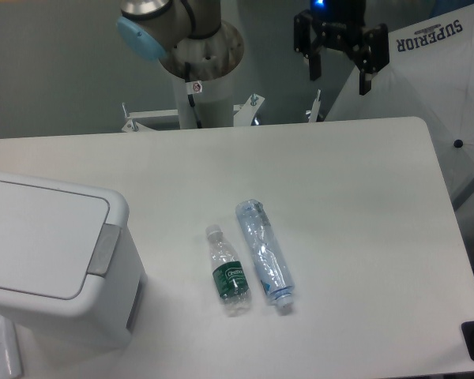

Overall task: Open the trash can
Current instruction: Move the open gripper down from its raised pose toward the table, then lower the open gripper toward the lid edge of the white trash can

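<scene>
The gripper (340,77) hangs above the table's (363,197) far edge, fingers apparently parted. Well below-left of it lie 2 bottles (253,264) side by side; farther left stands the trash can (51,257), lid closed.

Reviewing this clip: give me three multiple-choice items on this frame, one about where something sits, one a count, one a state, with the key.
1. Where does the large boxy white plastic trash can stand?
A. the table's near-left corner
B. the far-right corner
C. between the bottles

2. How many clear plastic bottles lie on the white table?
A. one
B. two
C. four

3. What state is the trash can's flat lid in?
A. removed
B. raised
C. shut

Key:
1 A: the trash can fills the near-left corner of the table.
2 B: a green-labelled bottle and a bare bottle lie side by side.
3 C: the lid lies flat, while the black two-finger gripper hangs open far away.
</scene>
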Robot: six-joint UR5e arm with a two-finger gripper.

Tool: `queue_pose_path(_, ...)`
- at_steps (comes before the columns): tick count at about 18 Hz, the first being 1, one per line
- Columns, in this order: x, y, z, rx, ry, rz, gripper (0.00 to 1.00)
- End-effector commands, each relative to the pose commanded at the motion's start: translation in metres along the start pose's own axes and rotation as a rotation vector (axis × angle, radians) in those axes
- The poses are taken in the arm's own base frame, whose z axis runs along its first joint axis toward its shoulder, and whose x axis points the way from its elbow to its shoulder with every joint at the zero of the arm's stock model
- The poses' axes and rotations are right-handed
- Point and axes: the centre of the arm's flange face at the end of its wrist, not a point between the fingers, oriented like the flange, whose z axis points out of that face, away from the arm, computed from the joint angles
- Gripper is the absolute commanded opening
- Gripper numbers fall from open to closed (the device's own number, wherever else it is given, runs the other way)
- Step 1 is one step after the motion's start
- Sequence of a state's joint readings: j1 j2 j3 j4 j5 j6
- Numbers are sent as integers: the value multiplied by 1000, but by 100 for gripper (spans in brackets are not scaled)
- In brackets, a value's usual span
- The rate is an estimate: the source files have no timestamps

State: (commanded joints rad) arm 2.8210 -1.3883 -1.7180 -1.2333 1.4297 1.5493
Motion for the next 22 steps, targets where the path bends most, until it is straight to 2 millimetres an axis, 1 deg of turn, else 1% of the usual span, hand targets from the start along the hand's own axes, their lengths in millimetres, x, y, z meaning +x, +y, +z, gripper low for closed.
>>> queue_pose_path(3, 1, -1, 0, 6, -1, -17, 100)
queue_pose_path(5, -1, -6, -3, 20, -3, -78, 100)
queue_pose_path(10, 3, -21, 0, 36, 10, -228, 100)
queue_pose_path(11, 5, -25, 1, 45, 15, -266, 100)
queue_pose_path(13, 8, -40, 3, 75, 26, -284, 100)
queue_pose_path(15, 3, -44, 8, 90, 39, -332, 100)
queue_pose_path(17, -7, -48, 4, 105, 37, -416, 100)
queue_pose_path(21, -21, -66, -6, 215, 59, -587, 100)
queue_pose_path(22, -22, -71, -5, 220, 69, -632, 100)
